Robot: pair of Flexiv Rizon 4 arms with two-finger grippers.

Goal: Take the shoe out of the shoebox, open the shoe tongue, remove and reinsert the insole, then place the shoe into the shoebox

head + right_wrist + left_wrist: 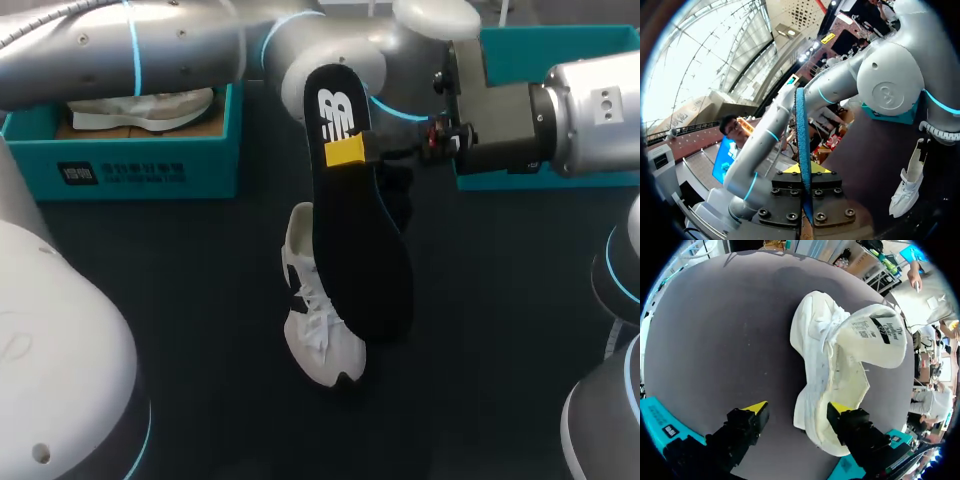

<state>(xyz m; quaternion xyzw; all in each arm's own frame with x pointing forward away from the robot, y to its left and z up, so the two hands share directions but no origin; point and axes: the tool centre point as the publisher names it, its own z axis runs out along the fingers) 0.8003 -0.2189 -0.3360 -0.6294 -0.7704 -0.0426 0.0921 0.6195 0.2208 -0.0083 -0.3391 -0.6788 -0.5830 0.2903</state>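
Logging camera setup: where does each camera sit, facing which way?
Head view: above and behind, facing down on the table; left arm and right arm show, right gripper holding the black insole above the white shoe.
Left wrist view: on that wrist, facing down past the open left gripper onto the shoe.
Right wrist view: on that wrist, facing along the insole's edge in its gripper; left arm shows.
Shared: all three show the shoe.

Insole (360, 230) hangs high, blocking part of the shoe in the head view.

The left arm (120, 50) and right arm (590, 115) are cased in silver-grey, ringed with cyan bands; black fingers (740, 432) are tipped yellow.
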